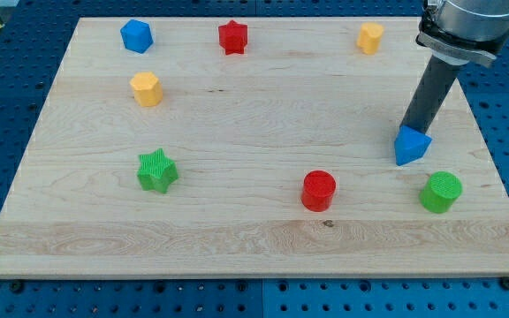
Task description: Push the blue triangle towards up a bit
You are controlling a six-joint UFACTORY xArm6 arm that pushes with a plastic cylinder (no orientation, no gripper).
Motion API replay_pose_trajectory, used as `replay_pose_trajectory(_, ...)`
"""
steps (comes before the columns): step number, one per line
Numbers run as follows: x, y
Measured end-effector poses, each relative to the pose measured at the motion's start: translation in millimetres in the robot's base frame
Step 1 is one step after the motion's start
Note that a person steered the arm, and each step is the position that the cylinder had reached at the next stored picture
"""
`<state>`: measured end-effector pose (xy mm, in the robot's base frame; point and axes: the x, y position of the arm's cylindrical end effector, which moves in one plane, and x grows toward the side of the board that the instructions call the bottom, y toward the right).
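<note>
The blue triangle lies on the wooden board at the view's right, just above the green cylinder. My tip stands at the triangle's upper left edge, touching or nearly touching it. The dark rod rises from there toward the view's top right corner.
A blue block, a red star and a yellow block sit along the top. A yellow block and a green star are at the left. A red cylinder is at the bottom middle.
</note>
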<state>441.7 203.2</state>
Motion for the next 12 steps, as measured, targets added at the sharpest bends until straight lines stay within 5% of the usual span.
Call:
replay_pose_trajectory(4,0.1,44.5)
replay_pose_trajectory(6,54.1,45.1)
replay_pose_trajectory(10,-16.3,-75.8)
replay_pose_trajectory(12,-60.6,-77.8)
